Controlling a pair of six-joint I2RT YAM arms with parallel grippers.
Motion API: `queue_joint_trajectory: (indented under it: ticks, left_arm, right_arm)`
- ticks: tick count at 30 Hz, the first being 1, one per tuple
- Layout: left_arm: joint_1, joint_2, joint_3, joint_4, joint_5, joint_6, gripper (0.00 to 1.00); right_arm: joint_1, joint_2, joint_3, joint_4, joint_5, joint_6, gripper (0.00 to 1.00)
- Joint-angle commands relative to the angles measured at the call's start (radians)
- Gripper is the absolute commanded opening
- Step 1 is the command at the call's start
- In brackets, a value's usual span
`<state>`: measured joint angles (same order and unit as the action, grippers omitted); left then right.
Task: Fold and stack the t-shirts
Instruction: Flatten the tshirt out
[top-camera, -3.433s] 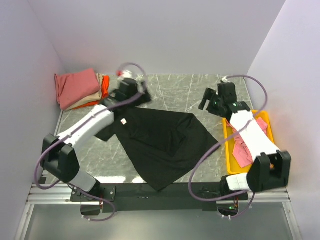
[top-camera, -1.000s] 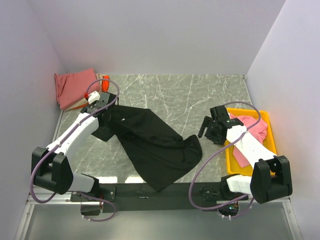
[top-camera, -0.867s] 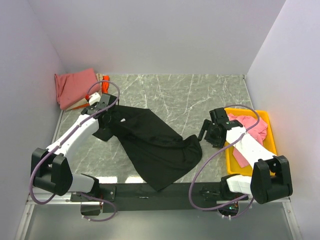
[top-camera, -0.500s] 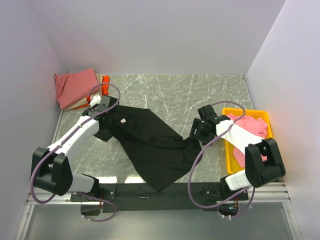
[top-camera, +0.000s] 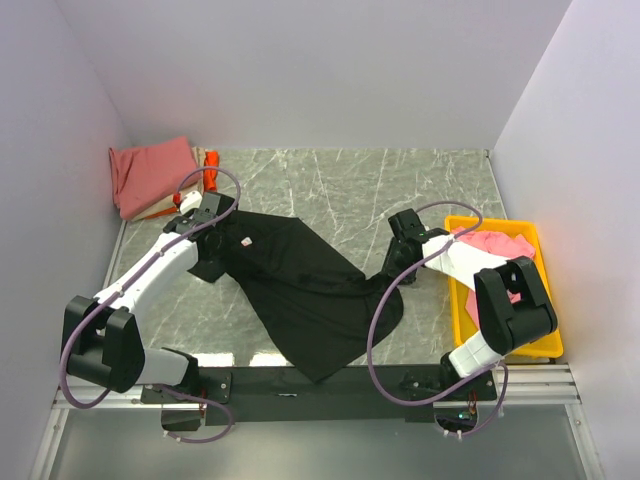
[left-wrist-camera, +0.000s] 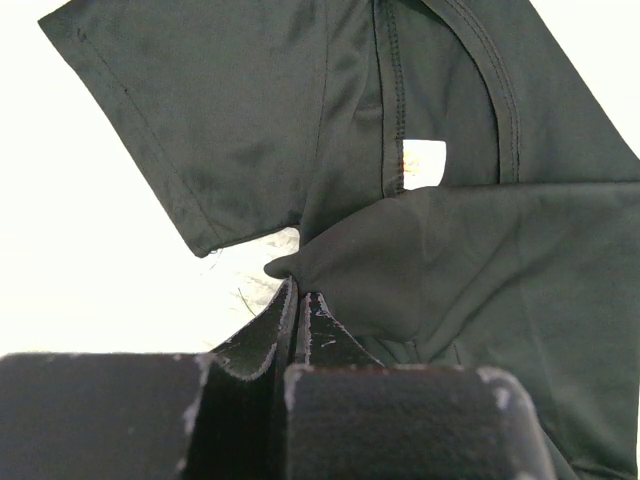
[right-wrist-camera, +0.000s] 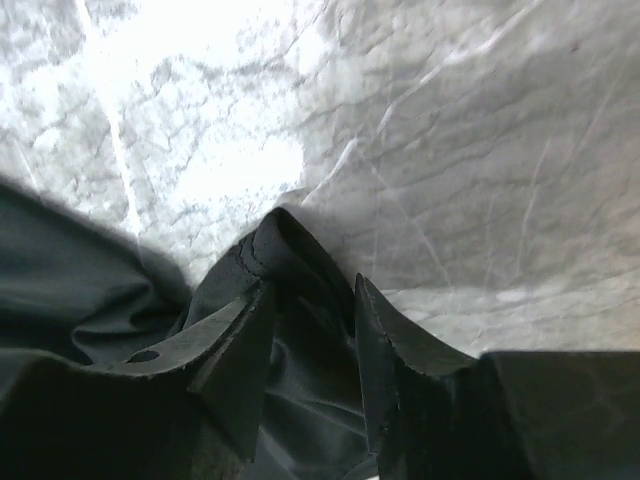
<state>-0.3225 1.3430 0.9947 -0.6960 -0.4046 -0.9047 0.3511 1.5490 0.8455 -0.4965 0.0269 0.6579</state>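
The large black t-shirt (top-camera: 300, 285) lies spread and slanted across the marble table, its white neck tag (top-camera: 247, 240) up. My left gripper (top-camera: 212, 234) is at the shirt's upper left; in the left wrist view the left gripper (left-wrist-camera: 300, 290) is shut on a fold of black cloth (left-wrist-camera: 480, 260) just below the tag (left-wrist-camera: 423, 164). My right gripper (top-camera: 391, 266) sits low at the shirt's right corner. In the right wrist view the right gripper (right-wrist-camera: 313, 285) has its jaws partly apart, straddling a bunched ridge of black cloth (right-wrist-camera: 290, 240).
Folded t-shirts are stacked at the back left: dusty-red (top-camera: 150, 172) on top, beige (top-camera: 172, 207) and orange (top-camera: 210, 168) edges showing beneath. A yellow bin (top-camera: 553, 300) stands at the right with a pink t-shirt (top-camera: 500, 245) in it. Walls close in on three sides.
My right arm has come down to the black shirt's right corner, and its jaws have narrowed around the cloth. The left gripper has closed on the cloth near the collar.
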Motion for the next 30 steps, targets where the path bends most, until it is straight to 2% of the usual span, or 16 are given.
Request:
queue_joint_trajectory:
  ticks: [1,4,5,7,8,13,20,26,30]
  left_arm:
    - [-0.003,-0.033,-0.002,0.023,0.003,-0.003,0.01]
    - [-0.003,-0.038,-0.004,0.02,-0.002,-0.007,0.01]
    - [-0.003,-0.041,-0.004,0.013,-0.003,-0.008,0.01]
    - [-0.003,-0.044,0.001,0.01,-0.01,-0.011,0.01]
    - [-0.003,-0.05,0.004,0.006,-0.013,-0.013,0.01]
    - [-0.003,-0.08,0.044,-0.003,-0.025,-0.019,0.01]
    - [-0.003,-0.204,0.148,-0.011,-0.042,0.0,0.01]
    - [-0.003,-0.323,0.353,0.033,-0.085,0.067,0.01]
    - [-0.003,-0.409,0.508,0.099,-0.05,0.15,0.0]
  right_arm:
    - [0.006,-0.024,0.015,0.03,0.071,-0.001,0.43]
    - [0.006,-0.018,0.017,0.032,0.094,-0.017,0.35]
    - [0.006,-0.015,0.017,0.032,0.096,-0.02,0.23]
    - [0.006,-0.02,0.02,0.038,0.094,-0.032,0.1]
    - [0.006,-0.032,0.023,0.044,0.093,-0.038,0.0]
    - [0.006,-0.122,0.041,0.059,0.065,-0.081,0.0]
    - [0.008,-0.383,0.127,0.021,0.097,-0.147,0.0]
    - [0.008,-0.581,0.335,-0.008,0.142,-0.202,0.0]
    - [0.008,-0.676,0.492,-0.005,0.091,-0.253,0.0]
